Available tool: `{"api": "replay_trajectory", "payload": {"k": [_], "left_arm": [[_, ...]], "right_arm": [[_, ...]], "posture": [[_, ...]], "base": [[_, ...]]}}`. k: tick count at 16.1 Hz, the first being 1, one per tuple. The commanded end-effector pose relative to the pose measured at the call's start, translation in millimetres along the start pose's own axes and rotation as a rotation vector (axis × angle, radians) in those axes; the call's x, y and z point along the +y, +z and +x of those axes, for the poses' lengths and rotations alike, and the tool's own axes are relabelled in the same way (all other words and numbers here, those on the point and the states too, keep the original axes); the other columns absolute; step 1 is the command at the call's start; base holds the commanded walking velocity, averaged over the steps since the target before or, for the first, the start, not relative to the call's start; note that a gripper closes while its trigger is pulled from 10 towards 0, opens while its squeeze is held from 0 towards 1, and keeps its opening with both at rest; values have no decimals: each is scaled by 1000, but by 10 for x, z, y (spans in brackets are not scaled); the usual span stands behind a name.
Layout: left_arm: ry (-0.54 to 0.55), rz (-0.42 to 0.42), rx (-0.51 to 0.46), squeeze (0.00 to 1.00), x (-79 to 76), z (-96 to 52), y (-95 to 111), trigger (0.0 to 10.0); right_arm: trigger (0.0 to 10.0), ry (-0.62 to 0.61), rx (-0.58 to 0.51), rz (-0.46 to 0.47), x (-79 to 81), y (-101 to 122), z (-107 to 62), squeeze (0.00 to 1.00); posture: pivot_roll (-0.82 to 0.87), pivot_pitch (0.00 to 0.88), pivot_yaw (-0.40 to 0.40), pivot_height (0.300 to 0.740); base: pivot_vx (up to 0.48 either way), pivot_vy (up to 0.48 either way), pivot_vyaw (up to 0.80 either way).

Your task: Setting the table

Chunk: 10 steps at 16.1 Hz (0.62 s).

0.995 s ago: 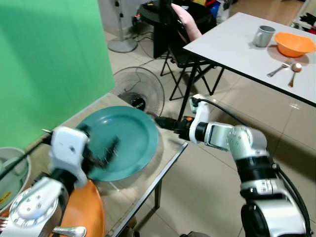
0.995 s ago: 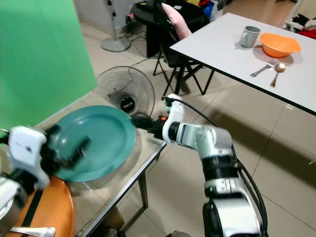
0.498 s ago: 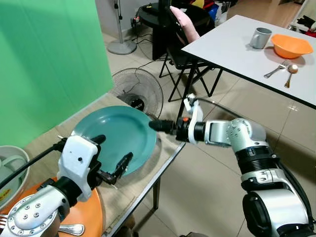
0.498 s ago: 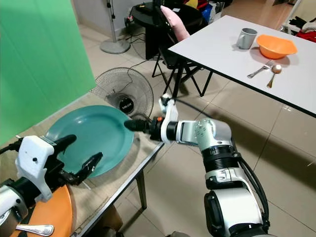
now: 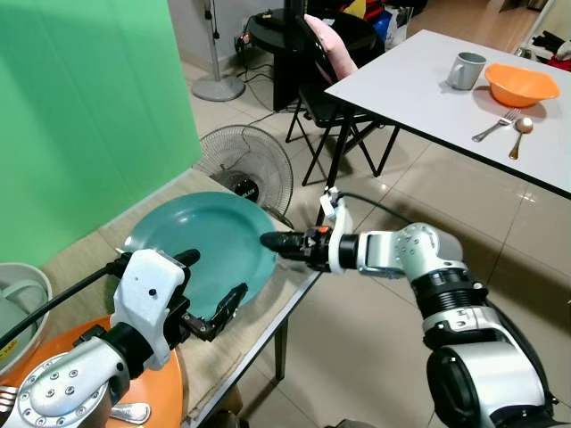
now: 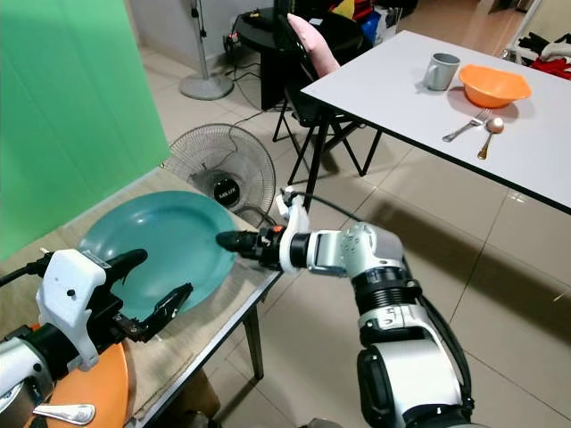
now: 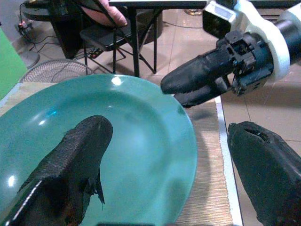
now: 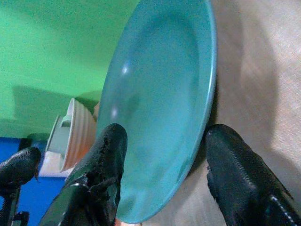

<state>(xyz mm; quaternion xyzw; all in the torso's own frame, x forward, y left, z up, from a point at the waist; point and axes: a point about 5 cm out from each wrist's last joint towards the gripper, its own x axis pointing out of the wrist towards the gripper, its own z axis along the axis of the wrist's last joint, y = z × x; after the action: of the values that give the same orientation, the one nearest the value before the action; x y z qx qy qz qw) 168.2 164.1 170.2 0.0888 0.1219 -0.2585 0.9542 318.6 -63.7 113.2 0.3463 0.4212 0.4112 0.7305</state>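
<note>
Nearest the camera, the left gripper (image 5: 207,287) hangs over the near rim of the teal plate (image 5: 201,245), its two black fingers (image 7: 70,155) spread wide — one above the dish, the other out past the edge, neither touching it. Just behind this gripper, an orange plate (image 5: 161,392) sits with a spoon (image 5: 129,413) on it, and a pale ribbed bowl (image 5: 22,299) lies beside that.

Across the plate, the right gripper (image 5: 277,241) has its fingers parted and straddling the far rim, one over the top face and one under the lip; they do not look clamped yet. The plate rests on a woven mat (image 7: 207,155) on the side table (image 5: 268,312).

The step in hand seems to be picking up the plate. Next, the right gripper likely needs to nip the rim firmly and lift it level — then carry it to the white table (image 5: 419,80) well beyond, where a cup (image 5: 466,69), orange bowl (image 5: 519,83), fork (image 5: 497,126) and second spoon (image 5: 518,134) already wait.
</note>
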Motion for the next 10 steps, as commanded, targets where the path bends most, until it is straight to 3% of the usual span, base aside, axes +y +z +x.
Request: {"api": "replay_trajectory", "payload": {"k": [1, 4, 6, 8, 10], "left_arm": [[-18, 9, 1, 0, -26, -13, 17, 10000], [-22, 11, 7, 0, -19, -21, 15, 10000], [-28, 11, 13, 0, -28, -29, 7, 10000], [-31, 11, 16, 0, -28, -31, 5, 10000], [-35, 13, 20, 0, -30, -31, 2, 10000]], "right_arm": [[784, 7, 3, -26, 57, 47, 39, 0], [1137, 42, 0, 6, 89, 26, 150, 0], [3059, 30, 9, 0, 79, -1, 202, 0], [3569, 13, 18, 3, 57, -33, 246, 0], [5412, -3, 25, 9, 29, -79, 296, 0]], "posture": [[22, 20, -23, 740], [28, 26, -22, 740], [29, 28, -21, 740], [30, 31, -20, 740], [31, 33, -19, 740]], "base": [[0, 0, 0], [0, 0, 0], [0, 0, 0], [0, 0, 0], [0, 0, 0]]}}
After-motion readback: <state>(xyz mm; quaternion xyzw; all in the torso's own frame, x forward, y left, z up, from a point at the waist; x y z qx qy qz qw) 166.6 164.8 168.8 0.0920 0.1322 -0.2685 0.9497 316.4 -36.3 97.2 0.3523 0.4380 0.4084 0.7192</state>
